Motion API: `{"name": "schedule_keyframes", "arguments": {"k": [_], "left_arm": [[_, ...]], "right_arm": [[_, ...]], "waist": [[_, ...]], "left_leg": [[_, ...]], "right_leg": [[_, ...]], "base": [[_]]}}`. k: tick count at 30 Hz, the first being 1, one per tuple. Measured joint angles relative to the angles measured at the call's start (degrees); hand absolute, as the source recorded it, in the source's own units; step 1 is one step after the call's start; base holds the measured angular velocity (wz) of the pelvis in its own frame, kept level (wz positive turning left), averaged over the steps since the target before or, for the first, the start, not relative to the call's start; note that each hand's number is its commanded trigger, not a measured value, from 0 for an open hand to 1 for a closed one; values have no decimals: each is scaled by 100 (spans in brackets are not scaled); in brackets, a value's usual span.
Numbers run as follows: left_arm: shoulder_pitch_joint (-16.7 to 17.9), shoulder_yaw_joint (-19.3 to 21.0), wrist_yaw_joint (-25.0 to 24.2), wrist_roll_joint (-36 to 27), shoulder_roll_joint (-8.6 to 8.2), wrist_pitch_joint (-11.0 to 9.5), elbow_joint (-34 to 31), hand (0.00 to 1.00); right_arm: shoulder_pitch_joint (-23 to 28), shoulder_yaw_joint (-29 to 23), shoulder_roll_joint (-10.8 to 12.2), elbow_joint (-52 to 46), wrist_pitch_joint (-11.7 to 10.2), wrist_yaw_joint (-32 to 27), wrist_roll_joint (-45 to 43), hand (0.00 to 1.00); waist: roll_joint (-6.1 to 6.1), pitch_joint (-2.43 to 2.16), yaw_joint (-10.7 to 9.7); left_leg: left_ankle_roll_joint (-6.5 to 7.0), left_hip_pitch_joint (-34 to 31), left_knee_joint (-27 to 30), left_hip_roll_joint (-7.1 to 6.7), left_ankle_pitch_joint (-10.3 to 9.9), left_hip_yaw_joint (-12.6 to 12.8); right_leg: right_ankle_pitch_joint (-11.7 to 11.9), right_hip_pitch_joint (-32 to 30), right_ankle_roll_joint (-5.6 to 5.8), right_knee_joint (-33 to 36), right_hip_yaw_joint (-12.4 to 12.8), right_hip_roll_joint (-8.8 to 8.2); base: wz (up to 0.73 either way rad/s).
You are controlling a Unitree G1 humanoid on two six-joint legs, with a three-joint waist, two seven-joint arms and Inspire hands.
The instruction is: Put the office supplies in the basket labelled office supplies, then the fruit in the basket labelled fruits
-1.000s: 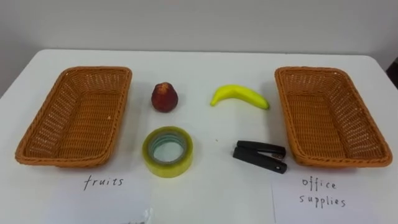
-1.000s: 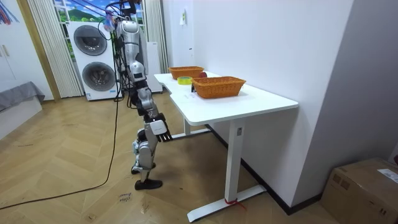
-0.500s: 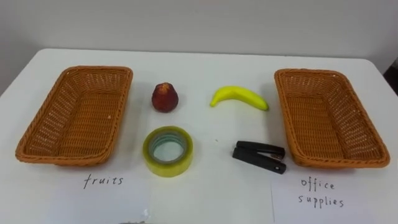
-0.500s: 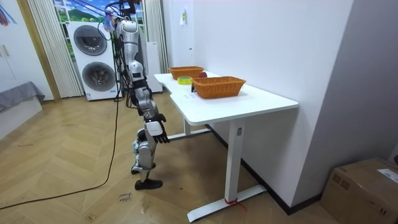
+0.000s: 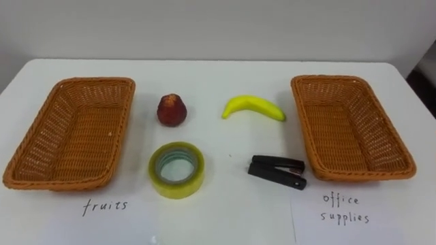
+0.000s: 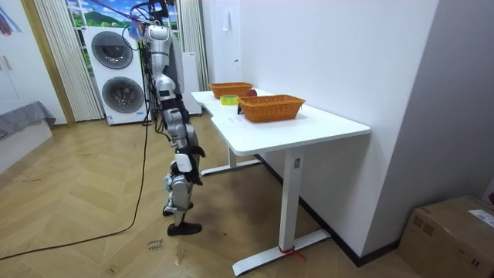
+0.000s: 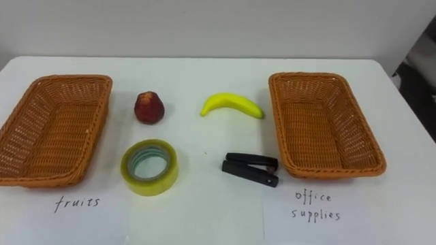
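On the white table (image 5: 218, 211) stand two wicker baskets: one at my left (image 5: 41, 170) and one at my right (image 5: 398, 167). Between them lie a red fruit (image 5: 172, 110), a yellow banana (image 5: 253, 107), a yellow tape roll (image 5: 176, 169) and a black stapler (image 5: 276, 171). In the room view I stand at the table's long side, facing it. My right hand (image 6: 184, 164) hangs low beside my thigh, below the tabletop, with its fingers relaxed and holding nothing.
A paper label (image 5: 105, 204) lies before the left basket and another (image 5: 346, 207) before the right one. In the room view, two stacked washing machines (image 6: 116, 73) stand behind me, and a cardboard box (image 6: 455, 232) sits on the wooden floor.
The eye view has shifted, so everything sits a little further left; nothing on the table moved. In the room view my right hand has swung back towards my leg.
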Motion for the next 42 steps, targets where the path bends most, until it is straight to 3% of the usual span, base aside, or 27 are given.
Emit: {"name": "schedule_keyframes", "arguments": {"k": [6, 9, 16, 23, 27, 37, 42], "left_arm": [[189, 419, 151, 16, 1, -6, -198, 0], [196, 425, 281, 11, 12, -10, -198, 0], [203, 400, 378, 13, 14, -60, -192, 0], [237, 410, 378, 140, 37, -75, -227, 0], [348, 403, 370, 156, 37, -71, -518, 0], [362, 416, 372, 521, 36, -74, -625, 0], [333, 405, 355, 548, 38, -73, -602, 0]], "right_arm": [[117, -1067, -38, -857, -15, -659, 521, 0], [111, -1300, -49, -1308, -58, -1052, 725, 0], [78, -1491, -80, -2490, -276, -1907, 1141, 0], [140, -1672, -85, -3547, -530, -2928, 1141, 0], [342, -1693, -87, -4489, -537, -3413, 1132, 0], [349, -1979, -120, -5734, -643, -4487, 486, 0], [344, -1964, -296, -6776, -759, -4839, 275, 0]], "waist": [[-20, -6, -136], [-21, -6, -209], [-10, -10, -288], [-87, -35, -308], [-95, -39, -308], [-112, -23, -315], [-129, -14, -307]], "left_leg": [[0, 38, 3, -4, 0, 6], [0, 54, 0, -13, 0, 10], [0, 45, 1, -12, 0, 145], [1, 9, -6, -17, 0, 177], [1, -45, -11, -16, 1, 177], [28, -90, -72, -40, 18, 187], [29, -71, -72, -63, 18, 187]], "right_leg": [[-5, -23, 5, 13, 119, 1], [-9, -25, 12, 28, 142, -6], [-29, -146, 15, 193, 287, -10], [-33, -215, 24, 201, 322, -16], [-32, -293, 24, 215, 326, -11], [-40, -353, 37, 278, 335, 1], [-54, -344, 61, 267, 349, -12]], "base": [[-9], [-2], [-11], [-2], [0], [-1], [1]]}}
